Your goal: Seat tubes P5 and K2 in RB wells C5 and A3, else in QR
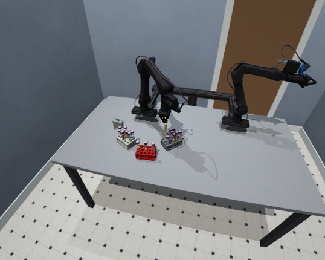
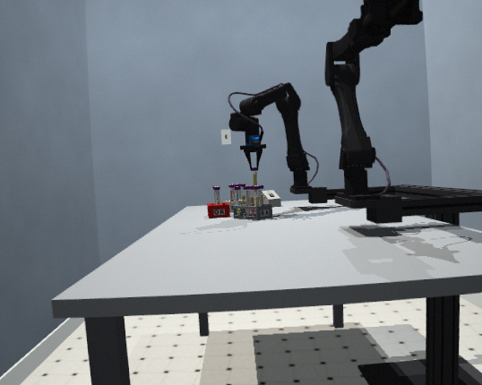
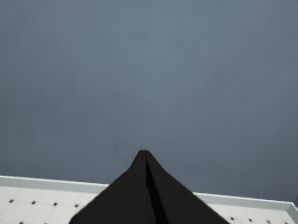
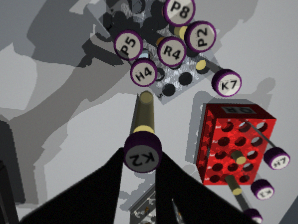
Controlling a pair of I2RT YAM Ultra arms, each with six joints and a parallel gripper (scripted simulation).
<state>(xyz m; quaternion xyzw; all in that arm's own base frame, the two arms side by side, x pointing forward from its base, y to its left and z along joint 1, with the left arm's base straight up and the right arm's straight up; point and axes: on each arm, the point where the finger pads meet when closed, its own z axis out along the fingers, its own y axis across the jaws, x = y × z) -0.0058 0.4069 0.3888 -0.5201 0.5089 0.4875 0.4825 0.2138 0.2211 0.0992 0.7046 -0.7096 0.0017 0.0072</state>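
My right gripper (image 1: 165, 121) (image 2: 253, 168) (image 4: 140, 157) is shut on tube K2 (image 1: 165, 129) (image 2: 254, 178) (image 4: 144, 117), held by its purple cap, upright and clear above the bench beside the grey rack RA (image 1: 171, 146) (image 2: 240, 216). Tube P5 (image 4: 128, 45) stands in RA, near tube H4 (image 4: 144, 73). The white rack RB (image 1: 122, 143) stands left of RA in the top view, with several capped tubes; wells C5 and A3 are too small to make out. The red rack QR (image 1: 145, 156) (image 4: 207, 150) holds three tubes. My left gripper (image 1: 314, 81) (image 3: 143, 158) is shut and empty, raised far from the racks.
A small pale box (image 1: 117, 121) (image 2: 272, 197) stands behind RB; its lamp cannot be made out. Tubes R4 (image 4: 171, 51), P2 (image 4: 200, 36), P8 (image 4: 179, 9) and K7 (image 4: 227, 83) rise from RA. QR stands close between RA and RB, toward the table's front edge.
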